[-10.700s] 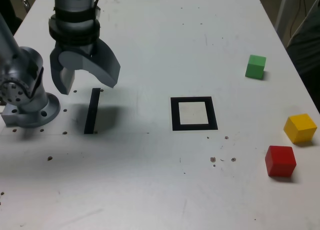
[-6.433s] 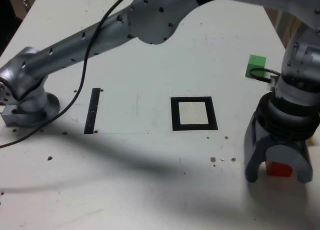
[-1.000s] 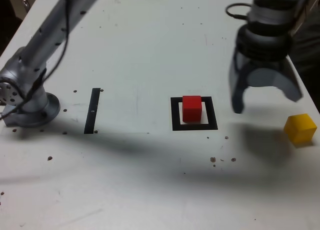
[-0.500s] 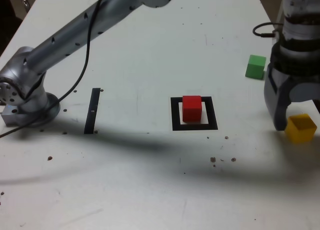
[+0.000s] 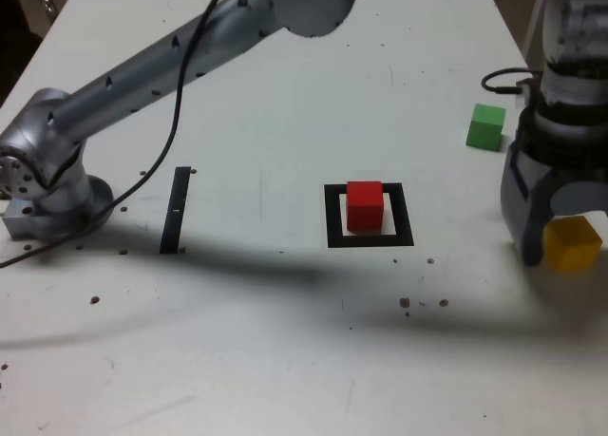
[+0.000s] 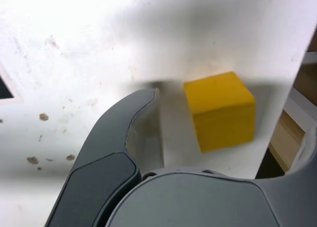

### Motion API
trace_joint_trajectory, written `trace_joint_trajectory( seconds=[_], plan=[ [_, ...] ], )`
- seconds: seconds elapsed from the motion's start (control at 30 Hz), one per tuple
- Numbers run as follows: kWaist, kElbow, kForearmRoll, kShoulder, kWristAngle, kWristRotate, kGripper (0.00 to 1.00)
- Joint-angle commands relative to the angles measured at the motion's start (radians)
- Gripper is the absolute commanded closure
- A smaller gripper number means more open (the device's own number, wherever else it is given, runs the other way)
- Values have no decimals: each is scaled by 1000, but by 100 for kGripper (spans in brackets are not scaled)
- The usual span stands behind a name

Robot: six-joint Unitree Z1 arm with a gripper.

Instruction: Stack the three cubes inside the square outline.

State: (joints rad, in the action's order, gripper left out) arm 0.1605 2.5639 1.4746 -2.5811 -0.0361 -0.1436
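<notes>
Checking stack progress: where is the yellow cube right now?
The yellow cube sits near the exterior view's right edge of the table, between the open gripper's jaws, well apart from the square outline.

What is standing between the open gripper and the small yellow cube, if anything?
Nothing visible. The gripper is open around the small yellow cube, with only bare white table in the gap beside the cube.

**Cubes scattered across a speckled white table**

A white table (image 5: pixel 285 360), flecked with small dark specks, carried a black square outline (image 5: pixel 331 218) with a red cube (image 5: pixel 364 205) inside it; a green cube (image 5: pixel 486 127) and a yellow cube (image 5: pixel 573 242) sat toward the exterior view's right; a narrow black strip (image 5: pixel 175 211) and the arm's grey base (image 5: pixel 52 203) stood at its left.
</notes>
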Motion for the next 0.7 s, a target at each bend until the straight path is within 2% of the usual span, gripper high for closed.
trace_joint_trajectory(
  seconds=[0.0,0.23,0.43,0.57,0.67],
  plan=[
    [-3,9,-4,-13,-4,-3,1],
    [-11,13,-7,-31,-19,-8,6],
    [-13,15,-5,-40,-37,-18,17],
    [-13,16,2,-43,-43,-28,34],
    [-13,17,1,-43,-36,-32,54]
  ],
)
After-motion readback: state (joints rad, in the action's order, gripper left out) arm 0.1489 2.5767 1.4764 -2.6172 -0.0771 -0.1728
